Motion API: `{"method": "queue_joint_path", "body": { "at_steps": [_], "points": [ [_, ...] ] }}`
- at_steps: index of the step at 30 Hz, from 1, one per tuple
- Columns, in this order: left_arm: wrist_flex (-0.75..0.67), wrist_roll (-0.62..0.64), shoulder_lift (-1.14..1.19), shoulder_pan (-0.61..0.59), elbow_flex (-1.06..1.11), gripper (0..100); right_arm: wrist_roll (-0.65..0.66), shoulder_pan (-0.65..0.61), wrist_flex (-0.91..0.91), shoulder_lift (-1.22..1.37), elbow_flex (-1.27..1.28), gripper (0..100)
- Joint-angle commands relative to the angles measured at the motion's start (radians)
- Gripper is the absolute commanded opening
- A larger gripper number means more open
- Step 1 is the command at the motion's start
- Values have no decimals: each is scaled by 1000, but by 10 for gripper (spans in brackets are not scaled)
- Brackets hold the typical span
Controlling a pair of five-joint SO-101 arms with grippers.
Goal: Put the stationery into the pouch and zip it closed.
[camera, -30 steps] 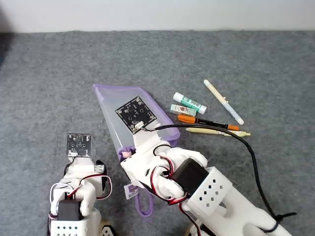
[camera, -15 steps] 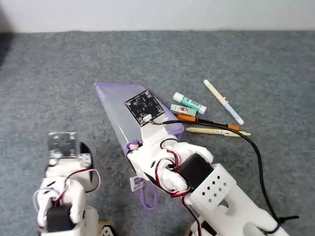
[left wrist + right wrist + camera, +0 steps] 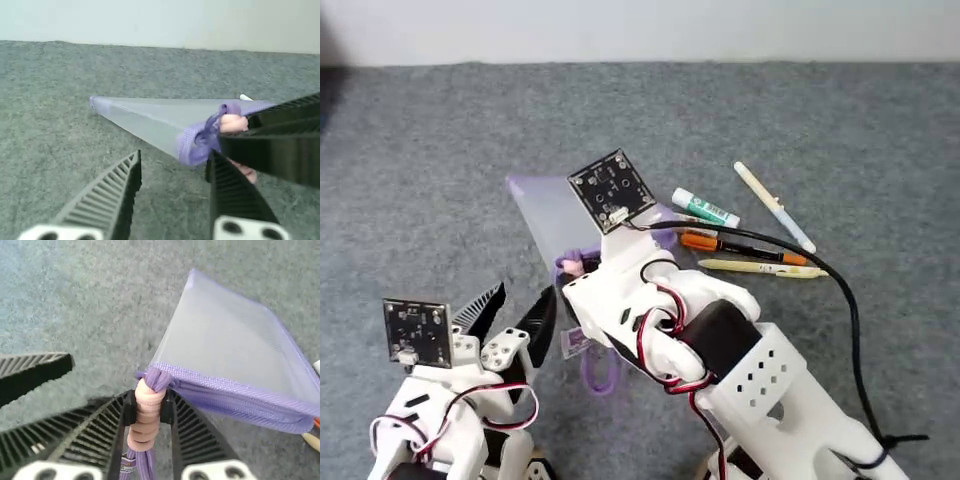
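— Where is the pouch?
— The purple mesh pouch [image 3: 545,215] has its near end held up above the grey table [image 3: 410,150]. The right jaws are clamped on the pink pull [image 3: 145,412] at its near corner.
— And the left jaws?
— Spread wide, just beside that same corner. In the left wrist view the purple edge sits beyond the gap; I can't tell if they touch it.
— The stationery?
— The glue stick [image 3: 705,209], orange pen [image 3: 740,246] and two pale pens [image 3: 773,207] lie outside, by the pouch's far side.
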Motion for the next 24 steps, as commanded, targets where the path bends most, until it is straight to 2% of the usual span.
{"method": "queue_joint_path", "body": {
  "at_steps": [1, 11, 24],
  "points": [
    [3, 15, -5, 14, -22, 221, 12, 4, 35, 1, -58, 8],
    [-2, -12, -5, 15, 33, 221, 9, -53, 62, -5, -68, 8],
    [-86, -63, -6, 11, 113, 221, 12, -61, 114, -4, -127, 8]
  ]
}}
